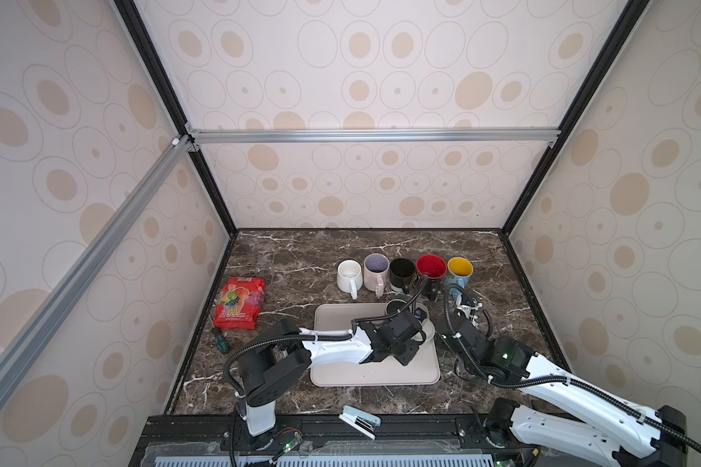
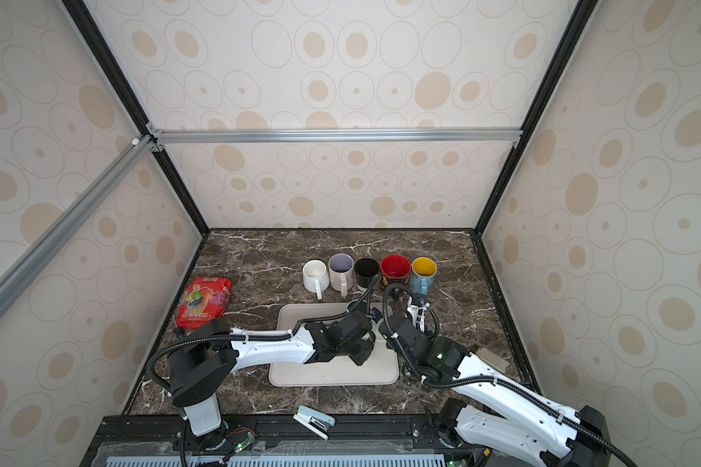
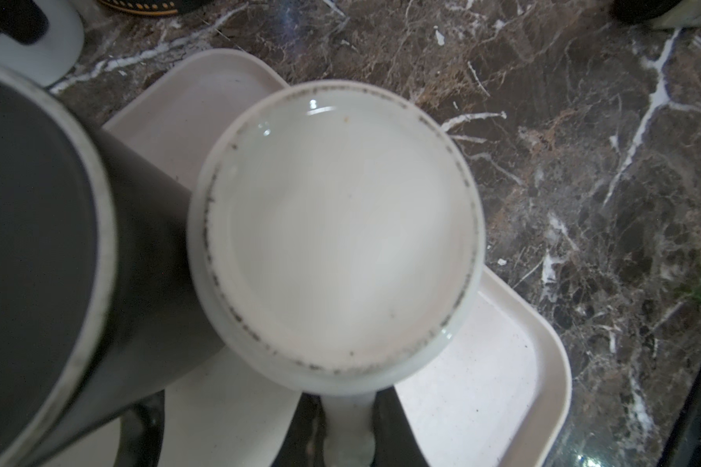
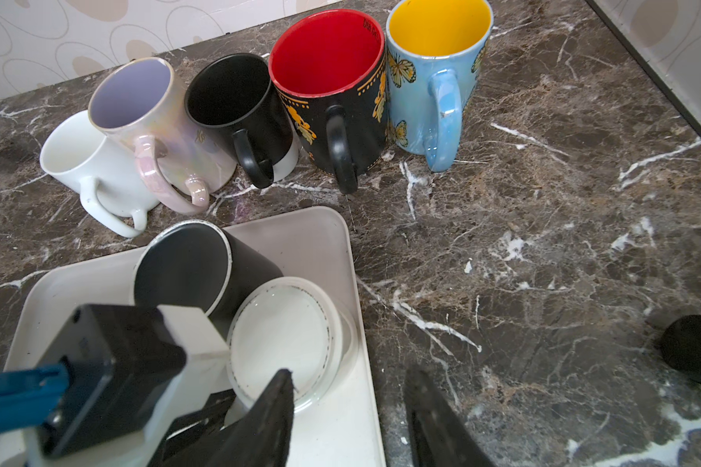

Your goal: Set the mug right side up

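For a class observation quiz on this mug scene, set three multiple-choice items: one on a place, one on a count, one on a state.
1. The upside-down white mug stands: A on the tray; B on bare marble; C on a shelf.
2. Count of upright mugs in the row behind the tray: A three; B five; C seven.
3. The left gripper is: A open above the mug; B shut on the handle of the white mug; C shut on a spoon.
Key: 1 A, tray shows beneath its upturned base; 2 B, white, pink, black, red-lined and yellow-lined mugs stand side by side; 3 B, its fingers pinch the handle.
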Robot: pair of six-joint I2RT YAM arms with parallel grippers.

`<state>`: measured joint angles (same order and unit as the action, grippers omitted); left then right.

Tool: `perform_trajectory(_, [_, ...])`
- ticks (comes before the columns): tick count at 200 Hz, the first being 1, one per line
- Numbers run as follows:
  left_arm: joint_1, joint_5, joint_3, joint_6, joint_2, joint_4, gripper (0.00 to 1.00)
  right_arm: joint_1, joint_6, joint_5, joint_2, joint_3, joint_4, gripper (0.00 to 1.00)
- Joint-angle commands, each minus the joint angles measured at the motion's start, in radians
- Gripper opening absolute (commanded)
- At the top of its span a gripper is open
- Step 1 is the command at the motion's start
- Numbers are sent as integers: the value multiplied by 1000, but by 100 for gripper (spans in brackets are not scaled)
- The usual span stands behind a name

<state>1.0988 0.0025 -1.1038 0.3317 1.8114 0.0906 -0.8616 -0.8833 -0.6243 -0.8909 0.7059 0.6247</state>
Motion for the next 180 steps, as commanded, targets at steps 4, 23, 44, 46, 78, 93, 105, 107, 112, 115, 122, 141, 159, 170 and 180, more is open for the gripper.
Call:
perform_trajectory(4, [7,5,-30,-23,-1,-7,0,11,-21,-15,20,-9,18,47])
perform_trajectory(23, [8,-2,-27,-24,-6,-6,0,11,-23,-18,21,-4,26,47])
perform_trajectory(44, [9,-2,-16,-28,-29,-14,0,10,-26,-18,24,-3,32,46])
perform_trajectory(46, [9,-2,-14,-28,-32,-17,0,11,-26,-18,24,-3,32,46])
perform_trajectory(78, [9,12,3,-39,-86,-25,0,11,-35,-25,34,-4,56,46])
perform_trajectory(93, [9,17,4,-42,-109,-13,0,11,-37,-31,45,-6,64,46])
perform_trajectory(105, [9,20,5,-43,-124,-5,0,11,-37,-35,53,-11,66,46])
perform_trajectory(107, [9,22,5,-43,-126,-3,0,11,-38,-35,54,-11,66,46])
perform_trajectory(112, [9,24,4,-43,-131,0,0,10,-37,-35,57,-12,66,46])
perform_trajectory(115, [9,26,4,-43,-136,2,0,10,-37,-35,59,-13,66,46])
perform_trajectory(122, [9,29,4,-43,-144,6,0,11,-38,-37,61,-12,67,46])
perform_trajectory(141, [9,42,7,-37,-170,14,0,10,-40,-44,68,-7,83,46])
perform_trajectory(159, [9,44,9,-27,-209,21,0,11,-43,-59,83,-4,105,46])
perform_trajectory(170, [9,41,6,-23,-239,30,0,11,-44,-70,100,-5,116,46])
perform_trajectory(180, [9,34,3,-21,-269,40,0,10,-41,-79,118,-8,124,46])
